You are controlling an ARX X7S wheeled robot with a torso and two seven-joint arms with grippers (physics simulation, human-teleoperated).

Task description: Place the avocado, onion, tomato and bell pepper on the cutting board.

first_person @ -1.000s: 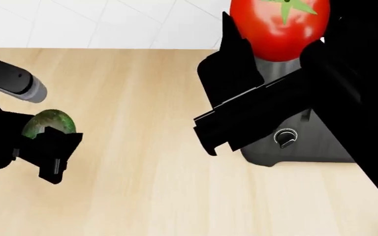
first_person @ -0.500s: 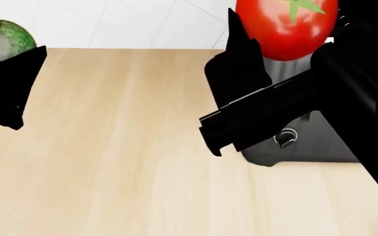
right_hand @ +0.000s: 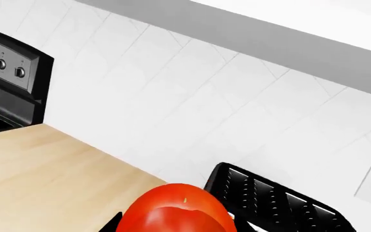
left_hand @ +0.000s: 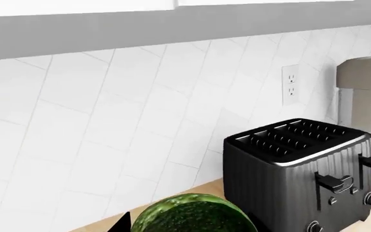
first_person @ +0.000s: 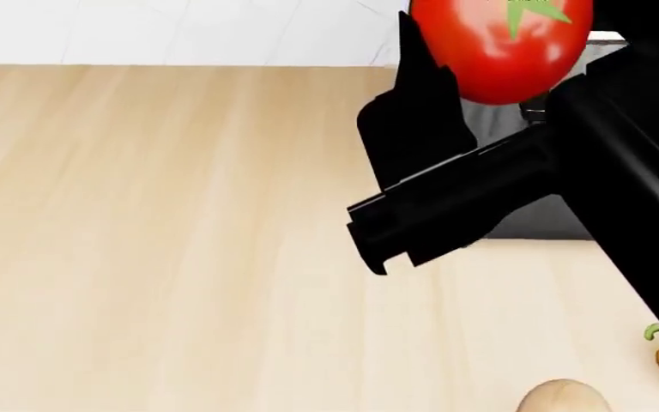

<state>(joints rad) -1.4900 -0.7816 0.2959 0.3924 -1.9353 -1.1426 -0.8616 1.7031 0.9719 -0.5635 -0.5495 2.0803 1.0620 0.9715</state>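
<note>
Gripping tomato (first_person: 501, 47): right fingers (first_person: 421, 112) | avocado (left_hand: 192, 216) against left wrist camera, left grip unclear

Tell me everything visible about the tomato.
The tomato is glossy, bright red and round, with a green star-shaped stem cap on top and white highlights on its smooth skin. In the head view it is held up high, close to the camera, at the tip of the right gripper, whose black fingers flank it; its top is cut off by the frame. The right wrist view shows its red surface just ahead of the camera, above the wooden counter and in front of the black toaster.
</note>
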